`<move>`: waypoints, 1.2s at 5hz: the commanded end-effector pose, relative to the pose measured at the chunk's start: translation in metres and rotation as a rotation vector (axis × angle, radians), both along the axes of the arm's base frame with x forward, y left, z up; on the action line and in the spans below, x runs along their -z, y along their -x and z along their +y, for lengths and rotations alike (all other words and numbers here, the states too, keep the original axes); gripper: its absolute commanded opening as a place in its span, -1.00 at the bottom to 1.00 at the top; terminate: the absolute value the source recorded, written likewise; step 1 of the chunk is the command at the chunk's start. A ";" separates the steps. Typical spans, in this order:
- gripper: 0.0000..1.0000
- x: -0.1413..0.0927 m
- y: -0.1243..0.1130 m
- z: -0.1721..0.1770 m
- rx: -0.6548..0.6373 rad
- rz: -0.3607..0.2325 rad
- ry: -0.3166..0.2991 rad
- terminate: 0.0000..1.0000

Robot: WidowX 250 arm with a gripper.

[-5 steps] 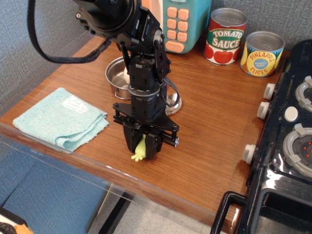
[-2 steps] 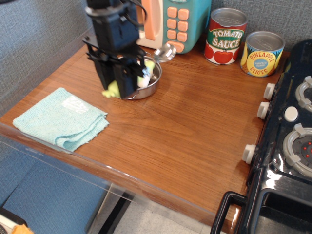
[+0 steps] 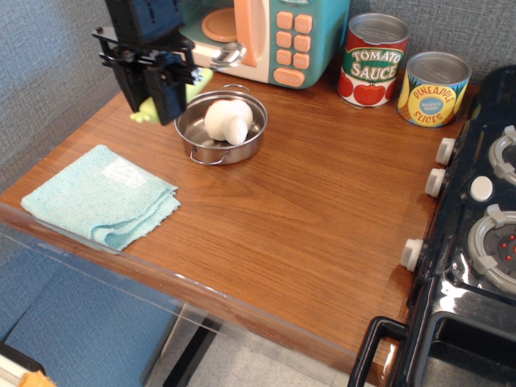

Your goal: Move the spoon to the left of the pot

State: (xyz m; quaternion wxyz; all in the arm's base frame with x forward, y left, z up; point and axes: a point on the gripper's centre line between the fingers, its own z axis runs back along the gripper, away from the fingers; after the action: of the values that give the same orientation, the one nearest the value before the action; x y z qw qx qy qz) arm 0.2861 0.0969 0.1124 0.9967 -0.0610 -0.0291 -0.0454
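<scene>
The spoon (image 3: 200,80) is held in my gripper (image 3: 160,106), which is shut on its pale yellow-green handle. The frilled end (image 3: 143,115) sticks out at the lower left, and the shiny silver bowl (image 3: 230,54) points up and to the right, toward the toy microwave. The gripper holds the spoon in the air above the table, just left of the pot. The pot (image 3: 242,149) is a shallow steel pot with wire loop handles, standing at the back middle of the wooden table. A white rounded object (image 3: 227,119) lies inside it.
A folded teal cloth (image 3: 101,195) lies at the front left. A teal and orange toy microwave (image 3: 278,36) stands behind the pot. A tomato sauce can (image 3: 372,60) and a pineapple can (image 3: 434,89) stand at the back right. A black toy stove (image 3: 476,242) fills the right edge.
My gripper has carried the spoon from the front middle of the table, back over the pot, to its left. The pot and the white object in it now show fully.
</scene>
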 end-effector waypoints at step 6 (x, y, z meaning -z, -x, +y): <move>-1.00 0.076 -0.038 0.120 0.104 0.196 -0.197 -1.00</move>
State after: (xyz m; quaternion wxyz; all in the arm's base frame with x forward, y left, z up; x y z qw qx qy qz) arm 0.3208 0.2083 0.0180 0.9908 0.0169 0.0971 -0.0924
